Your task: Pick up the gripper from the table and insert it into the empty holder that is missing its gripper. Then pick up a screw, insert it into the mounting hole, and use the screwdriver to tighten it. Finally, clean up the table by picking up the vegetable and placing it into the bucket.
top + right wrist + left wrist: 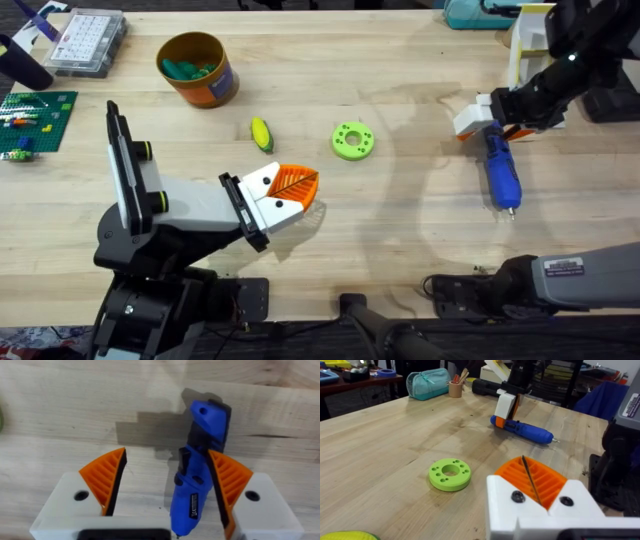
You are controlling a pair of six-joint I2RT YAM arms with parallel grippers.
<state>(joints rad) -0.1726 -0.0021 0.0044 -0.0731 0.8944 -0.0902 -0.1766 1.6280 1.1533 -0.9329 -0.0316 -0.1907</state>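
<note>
**Screwdriver grab looks sketchy**

Holder [180, 205] sits at the far side, gripper [283, 190] already mounted. Corn [261, 132] waits beside the bucket [198, 68]. Right gripper [167, 485], wide open, straddles the blue screwdriver [500, 172] off-centre, so closing might shove it sideways.

A lime-green ring-shaped plastic disc [352, 141], a clear compartmented parts box [86, 42], a green brick baseplate [36, 121] and a teal zipped pouch [428, 383] are seen.

Vegetable [261, 133] between bucket [198, 68] and disc [353, 141]
</note>
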